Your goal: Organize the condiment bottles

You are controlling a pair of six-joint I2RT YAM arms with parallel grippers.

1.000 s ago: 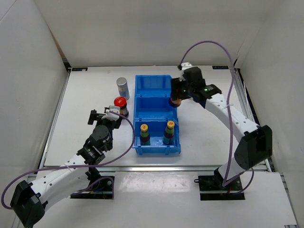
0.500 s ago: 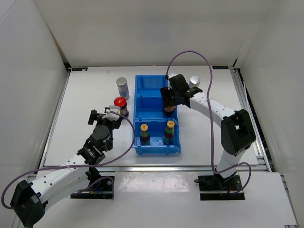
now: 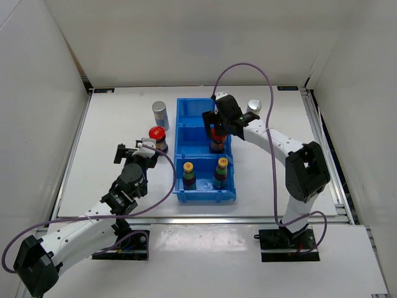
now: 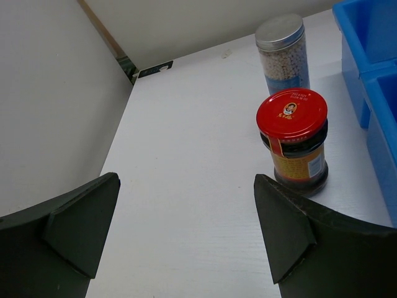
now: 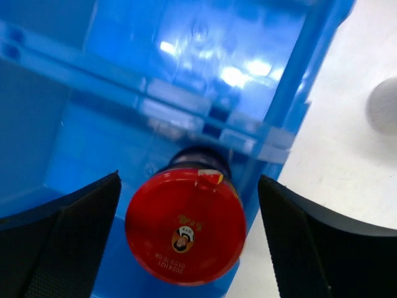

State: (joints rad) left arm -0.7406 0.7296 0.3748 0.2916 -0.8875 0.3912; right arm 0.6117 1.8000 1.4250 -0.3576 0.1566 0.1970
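One upright red-capped bottle (image 4: 291,139) sits at one o'clock off my left claw (image 4: 186,180), spread wide; right claw (image 5: 189,180), also apart, straddles binned bottle (image 5: 186,233).

I see the bin (image 3: 205,194) in the middle of the counter (image 3: 118,118). In its nearest box stand the left slim bottle (image 3: 188,176) and the right slim bottle (image 3: 221,172), side by side. The middle box holds the inside jar (image 3: 216,143), close to the 3 o'clock wall, under my right pincer (image 3: 216,130). On the counter at 9 o'clock from the bin stands the outside jar (image 4: 293,141). The near tall bottle (image 4: 283,53) is just behind it, at 12 o'clock. My left pincer (image 4: 186,186) sits at that jar's 7 o'clock. The far tall bottle (image 3: 254,107) stands at 2 o'clock from the bin.
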